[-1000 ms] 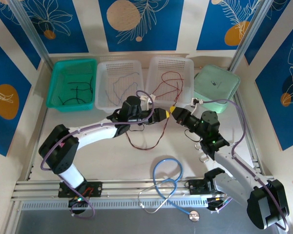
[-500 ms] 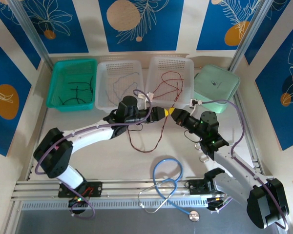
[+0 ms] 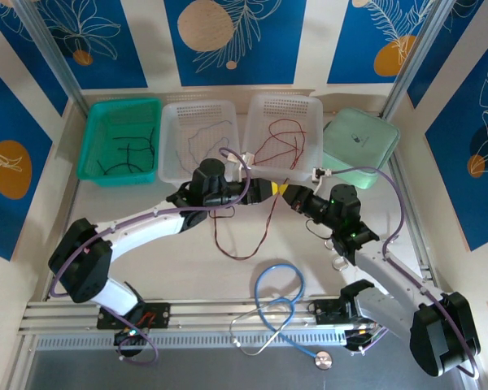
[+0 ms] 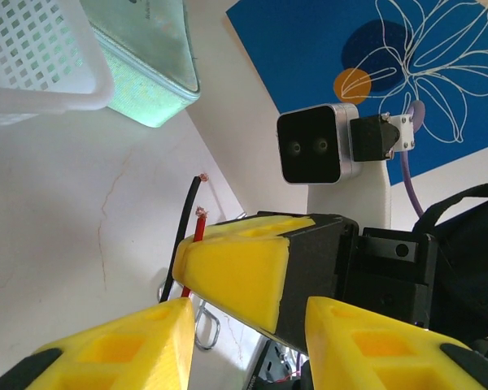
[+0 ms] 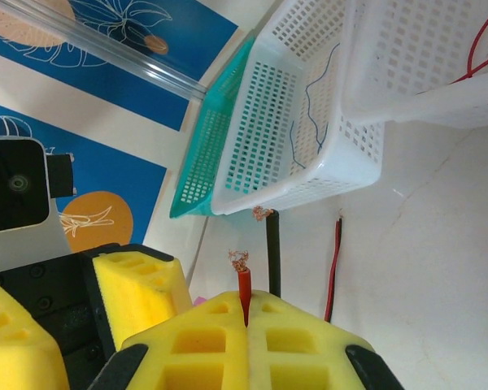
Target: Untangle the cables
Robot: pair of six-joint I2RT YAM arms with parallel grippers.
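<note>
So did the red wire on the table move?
Yes. The red cable has sagged toward the table's near edge, closer to the blue stethoscope, which stayed put.

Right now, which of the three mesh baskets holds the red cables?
The white basket nearest the pale green box: its cables are red, while the middle white basket holds a blue cable and the teal basket black cables.

Four containers line the table [image 3: 171,260] edge: one teal basket [image 3: 120,103] at 10 o'clock, one white basket [image 3: 197,106] at 11, a second white basket [image 3: 285,99] at 12, and one pale green box [image 3: 359,145] at 2. Two robot arms reach in from 6 o'clock: one left arm [image 3: 138,226], one right arm [image 3: 390,276]. One stethoscope [image 3: 285,303] lies at 6. Outside the baskets: one red cable [image 5: 244,288], one black cable [image 5: 272,252].
</note>
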